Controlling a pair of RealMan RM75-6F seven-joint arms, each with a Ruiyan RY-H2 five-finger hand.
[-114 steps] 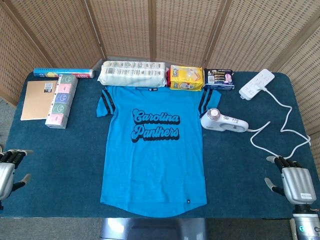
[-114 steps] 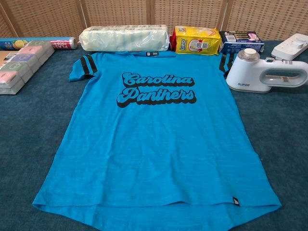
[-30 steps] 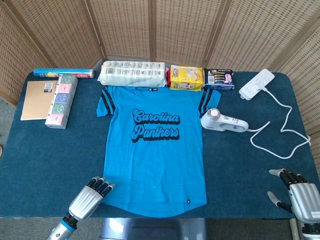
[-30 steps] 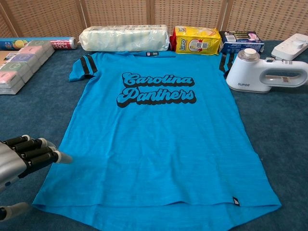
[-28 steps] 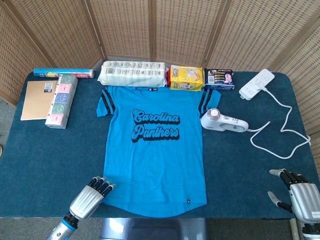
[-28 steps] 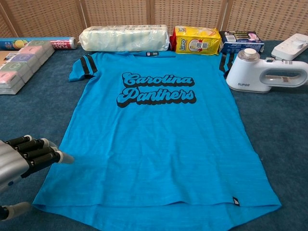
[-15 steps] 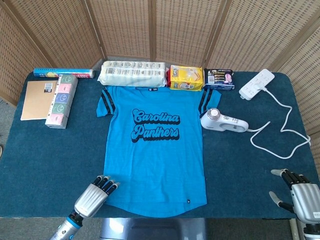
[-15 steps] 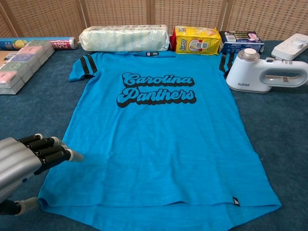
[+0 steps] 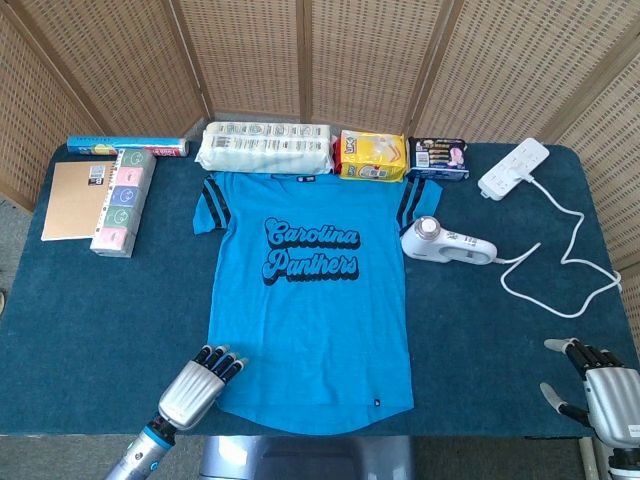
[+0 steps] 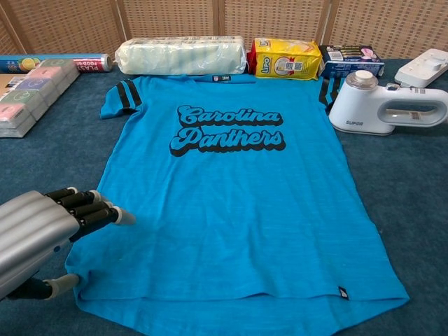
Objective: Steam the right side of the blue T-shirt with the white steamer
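Chest view puts the left hand (image 10: 42, 234) nearest, at about 8 o'clock of the blue T-shirt (image 10: 227, 189), its fingers (image 10: 94, 208) stretched forward side by side over the lower left hem and holding nothing. Whether they press the cloth or only hover just above it cannot be told; the likely reason for that placing is to pin the hem so the fabric lies taut while the other side is steamed. The right hand (image 9: 610, 395) shows only in the head view, at the near right corner of the desk (image 9: 500, 350), empty with fingers apart and well apart from the shirt.

The T-shirt lies flat and face up in the middle of the desk, hem toward the robot and collar away, so its right side is fully exposed.

At about 2 o'clock of the shirt the white steamer (image 10: 387, 108) lies on its side just beside the right sleeve, untouched, its handle pointing right, which looks convenient for the right hand. Its cord (image 9: 560, 265) loops across the desk to a power strip (image 9: 514, 168) at the far right.

Farthest off, a wrapped roll pack (image 10: 183, 54), a yellow packet (image 10: 285, 59) and a dark packet (image 10: 352, 60) line the far edge, right up against the shirt's collar and shoulders.
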